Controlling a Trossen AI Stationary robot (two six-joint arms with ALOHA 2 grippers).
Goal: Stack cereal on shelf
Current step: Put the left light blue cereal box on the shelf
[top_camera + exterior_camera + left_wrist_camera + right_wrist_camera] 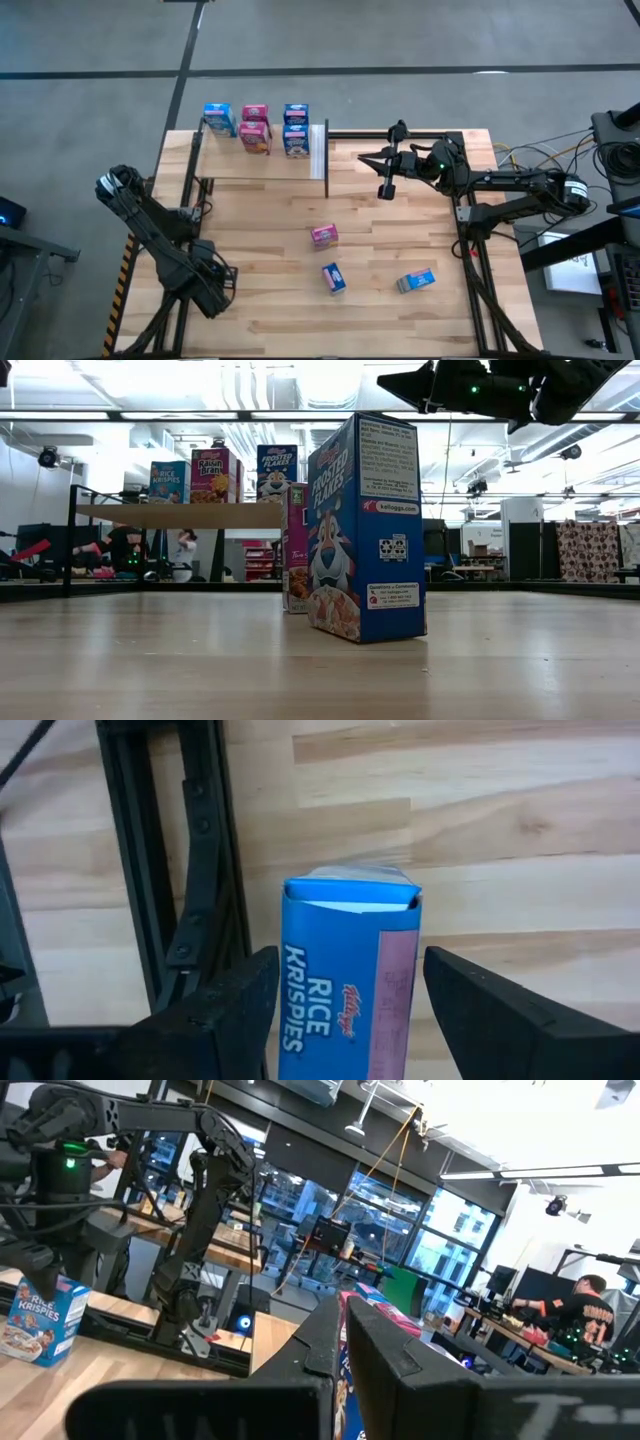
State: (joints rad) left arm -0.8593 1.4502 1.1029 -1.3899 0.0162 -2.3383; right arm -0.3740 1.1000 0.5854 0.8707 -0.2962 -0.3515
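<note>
stacking partly done: five boxes on the shelf, four still off it.

in the high view the shelf (pixel 262 168) at upper left carries five cereal boxes (pixel 254 128); three more (pixel 332 277) lie on the table (pixel 400 240) at lower centre. the left gripper (pixel 350 1010), lower left, spread wide around a blue rice krispies box (pixel 350 980) without touching it. the right gripper (pixel 340 1350), upper right, fingers nearly together, seemingly holding nothing.

"Frosted Flakes" and "kellogg.com" mark the near blue box (pixel 367 528); "Rice Krispies" another (pixel 350 985).
</note>
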